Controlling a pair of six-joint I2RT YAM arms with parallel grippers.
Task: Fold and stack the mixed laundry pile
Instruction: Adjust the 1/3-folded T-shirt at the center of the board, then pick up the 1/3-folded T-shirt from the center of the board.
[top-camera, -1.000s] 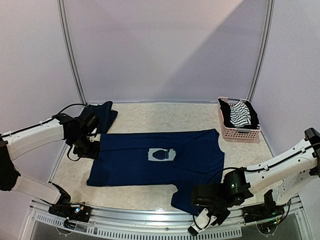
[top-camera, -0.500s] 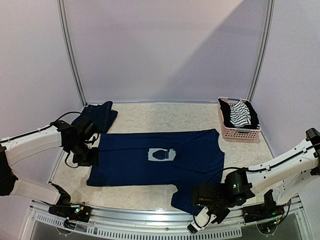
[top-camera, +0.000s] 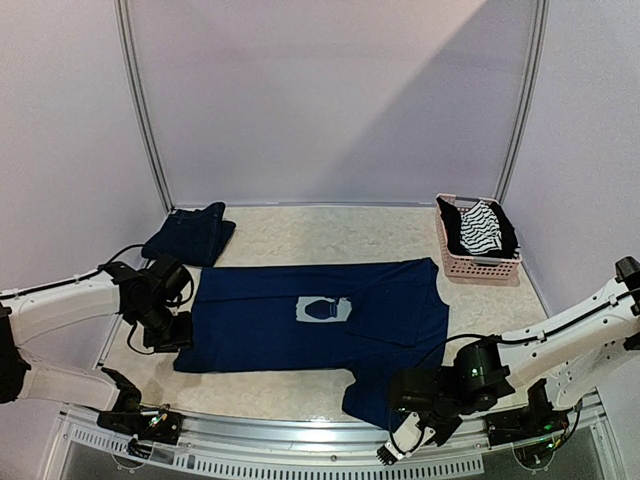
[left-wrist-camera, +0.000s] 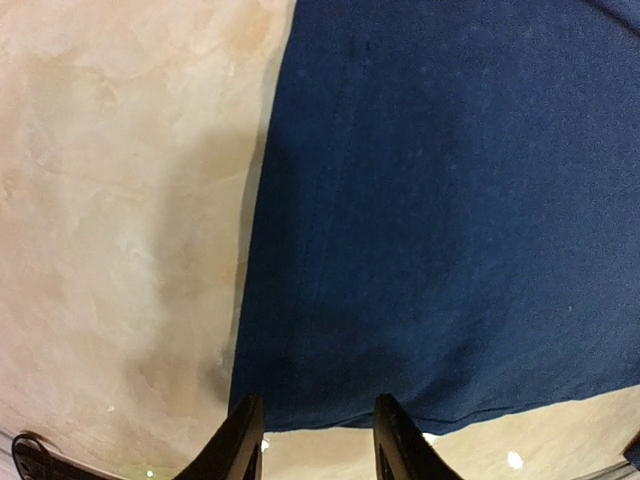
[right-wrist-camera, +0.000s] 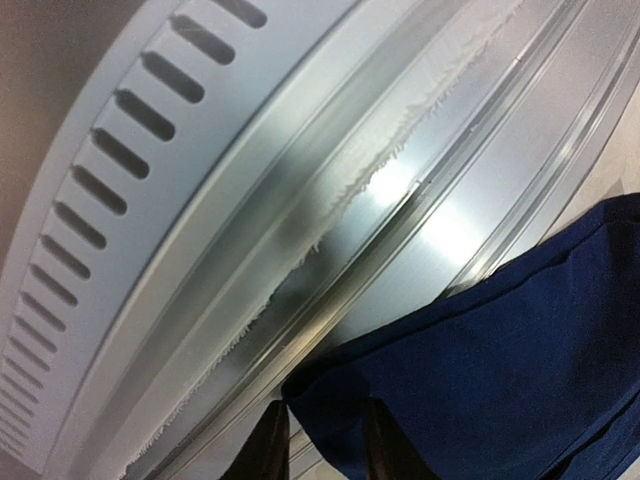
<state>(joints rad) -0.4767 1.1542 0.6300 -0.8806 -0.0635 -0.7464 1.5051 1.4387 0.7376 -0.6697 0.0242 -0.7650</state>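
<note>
So far only the denim piece (top-camera: 190, 232) at ten o'clock is judged folded; the T-shirt (top-camera: 260, 320) is spread, left gripper (left-wrist-camera: 318, 400) parted, right gripper (right-wrist-camera: 322, 408) cannot be told.

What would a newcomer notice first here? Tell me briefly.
The big navy T-shirt spread across the middle, its pale print facing up. Next, the pink basket at the far right, holding a striped piece, and dark denim lying at the far left.
</note>
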